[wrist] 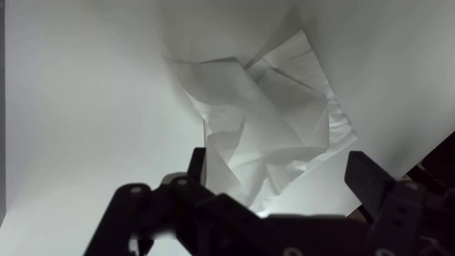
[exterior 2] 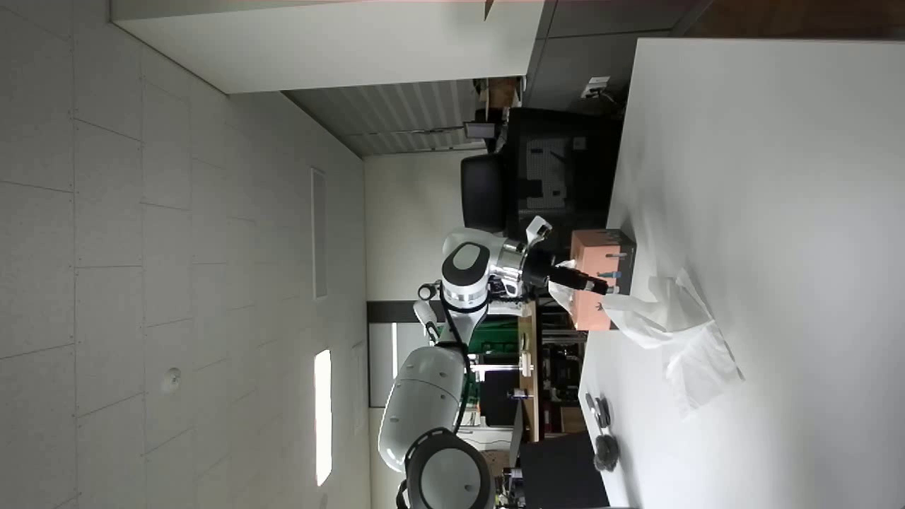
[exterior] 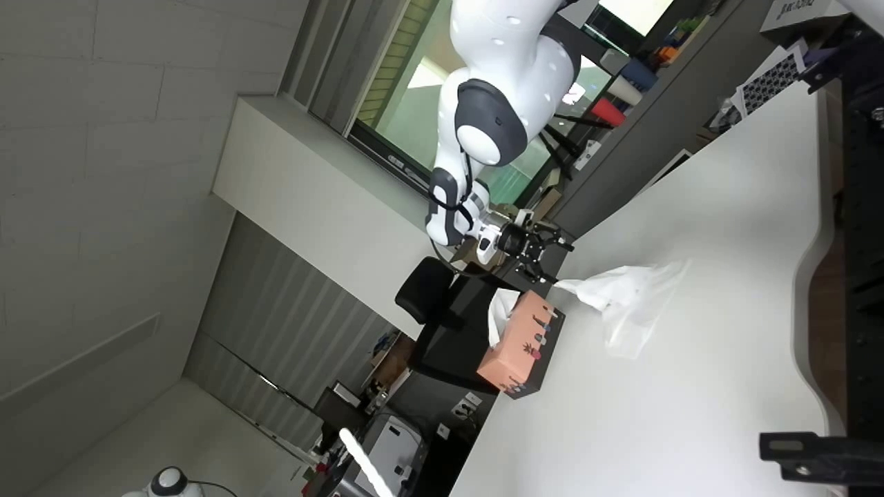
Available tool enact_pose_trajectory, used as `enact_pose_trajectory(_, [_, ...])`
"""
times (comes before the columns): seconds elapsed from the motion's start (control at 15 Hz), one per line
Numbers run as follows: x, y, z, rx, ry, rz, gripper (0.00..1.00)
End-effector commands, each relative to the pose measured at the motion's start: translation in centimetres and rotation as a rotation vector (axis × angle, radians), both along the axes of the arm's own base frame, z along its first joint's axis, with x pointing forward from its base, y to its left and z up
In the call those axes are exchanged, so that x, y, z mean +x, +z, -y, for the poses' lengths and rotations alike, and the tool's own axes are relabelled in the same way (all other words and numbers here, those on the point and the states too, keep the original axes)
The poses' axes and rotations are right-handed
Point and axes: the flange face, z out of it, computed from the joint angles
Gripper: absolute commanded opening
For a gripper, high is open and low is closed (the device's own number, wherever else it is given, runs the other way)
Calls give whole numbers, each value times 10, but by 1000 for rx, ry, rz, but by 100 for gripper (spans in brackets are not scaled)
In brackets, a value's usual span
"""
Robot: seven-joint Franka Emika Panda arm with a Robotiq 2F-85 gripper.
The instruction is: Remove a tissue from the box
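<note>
Hovering with fingers (wrist: 368, 177) spread wide, the hand (wrist: 277, 161) grips nothing, a creased tissue (wrist: 263, 117) just below.

A lamp (exterior 2: 323, 417) burns out to pure white at seven o'clock in an exterior view, against a dim grey ceiling (exterior 2: 233, 233); a white patch (exterior: 635, 14) glares at one o'clock in an exterior view. In the wrist view the tissue (wrist: 270, 117) casts soft shadows toward one o'clock, and the gripper (wrist: 276, 165) is nearly black, its edges a little soft

White tissue (exterior: 621, 293), salmon-orange and dark-grey box (exterior: 519, 345) with small multicoloured print, black tool (wrist: 279, 165), plain white tabletop (exterior: 677, 414)
</note>
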Motion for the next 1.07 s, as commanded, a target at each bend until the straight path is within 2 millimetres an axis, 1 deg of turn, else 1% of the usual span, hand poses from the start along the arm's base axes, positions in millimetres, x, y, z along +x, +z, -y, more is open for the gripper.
enact_pose_trajectory(0.0, [4, 20, 3, -10, 29, 27, 100])
enact_pose_trajectory(0.4, [5, 39, 8, -14, 32, 37, 100])
enact_pose_trajectory(0.6, [1, 40, 9, -2, 50, 8, 100])
enact_pose_trajectory(0.67, [3, 31, 5, 6, 30, 24, 100])
enact_pose_trajectory(1.0, [2, 31, 6, 10, 39, 18, 100])
